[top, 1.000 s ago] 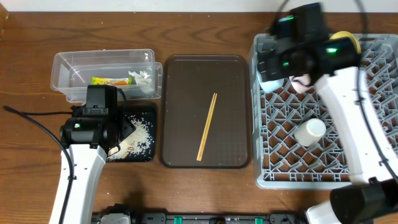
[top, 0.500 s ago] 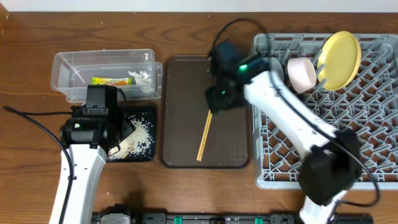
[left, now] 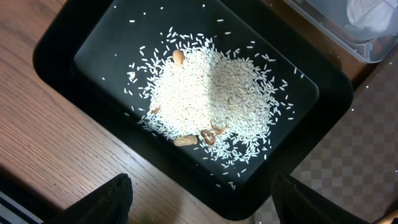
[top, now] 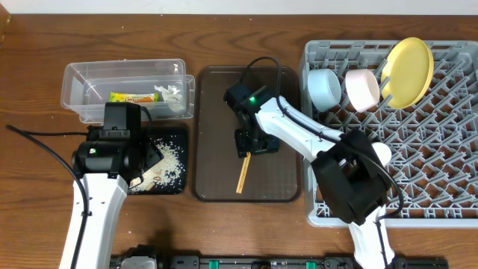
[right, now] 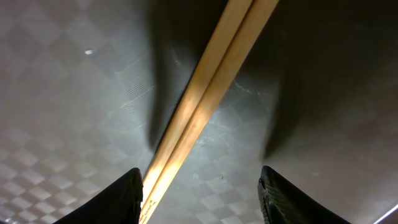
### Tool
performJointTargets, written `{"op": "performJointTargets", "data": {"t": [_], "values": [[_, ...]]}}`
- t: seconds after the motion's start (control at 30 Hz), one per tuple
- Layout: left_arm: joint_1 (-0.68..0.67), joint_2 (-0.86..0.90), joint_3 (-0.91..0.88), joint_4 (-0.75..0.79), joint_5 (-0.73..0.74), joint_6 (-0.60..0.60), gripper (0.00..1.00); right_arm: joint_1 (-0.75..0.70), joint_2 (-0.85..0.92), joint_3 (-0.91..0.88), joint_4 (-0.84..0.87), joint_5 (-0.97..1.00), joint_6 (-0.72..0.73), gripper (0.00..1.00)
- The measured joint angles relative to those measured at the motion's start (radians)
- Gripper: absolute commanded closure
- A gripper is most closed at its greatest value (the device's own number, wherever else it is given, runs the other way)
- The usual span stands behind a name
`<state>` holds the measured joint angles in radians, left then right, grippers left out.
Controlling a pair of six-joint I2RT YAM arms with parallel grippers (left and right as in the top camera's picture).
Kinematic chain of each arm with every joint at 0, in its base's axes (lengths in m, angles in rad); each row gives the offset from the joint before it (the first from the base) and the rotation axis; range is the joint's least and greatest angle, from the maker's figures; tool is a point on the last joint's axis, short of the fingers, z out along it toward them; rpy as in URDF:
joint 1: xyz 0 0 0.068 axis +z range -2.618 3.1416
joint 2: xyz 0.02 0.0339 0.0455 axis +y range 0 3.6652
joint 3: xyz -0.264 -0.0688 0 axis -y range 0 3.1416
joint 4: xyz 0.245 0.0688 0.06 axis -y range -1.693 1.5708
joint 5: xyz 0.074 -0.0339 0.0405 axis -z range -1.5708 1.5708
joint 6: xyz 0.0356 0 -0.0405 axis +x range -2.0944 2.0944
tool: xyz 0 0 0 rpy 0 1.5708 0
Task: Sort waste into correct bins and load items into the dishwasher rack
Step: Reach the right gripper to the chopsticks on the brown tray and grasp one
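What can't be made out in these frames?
Chopsticks: overhead, upper half under the right tool; right wrist, both ends cut off by the edges.
Cup: overhead, mostly behind the right arm.
Left tool: left wrist, only fingertips show, at the bottom edge.
Wrapper: overhead, print too small to read.

Bright, even overhead view; dim, soft right-wrist close-up, dark shadows beside the chopsticks (right: 214, 93); blurred fingers (right: 129, 198) at bottom edge

- Overhead: straight down, taking in the whole table (top: 224, 228).
- Left wrist: close above the black tray (left: 99, 43), also seen overhead.
- Right wrist: very close on the chopsticks (right: 200, 109), also seen overhead.
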<state>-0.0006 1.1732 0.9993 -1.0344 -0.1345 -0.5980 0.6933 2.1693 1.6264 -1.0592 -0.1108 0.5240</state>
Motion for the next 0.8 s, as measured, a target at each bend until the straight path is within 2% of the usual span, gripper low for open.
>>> {"op": "performJointTargets", "data": {"t": [0.37,0.8], "values": [[0.000,0.000,-0.004,0.000,0.000,0.004,0.26,0.000,0.001,0.000,-0.032,0.085,0.050,0.43],[0.000,0.000,-0.004,-0.001,0.000,0.004,0.26,0.000,0.001,-0.001,-0.016,0.084,0.054,0.42]]}}
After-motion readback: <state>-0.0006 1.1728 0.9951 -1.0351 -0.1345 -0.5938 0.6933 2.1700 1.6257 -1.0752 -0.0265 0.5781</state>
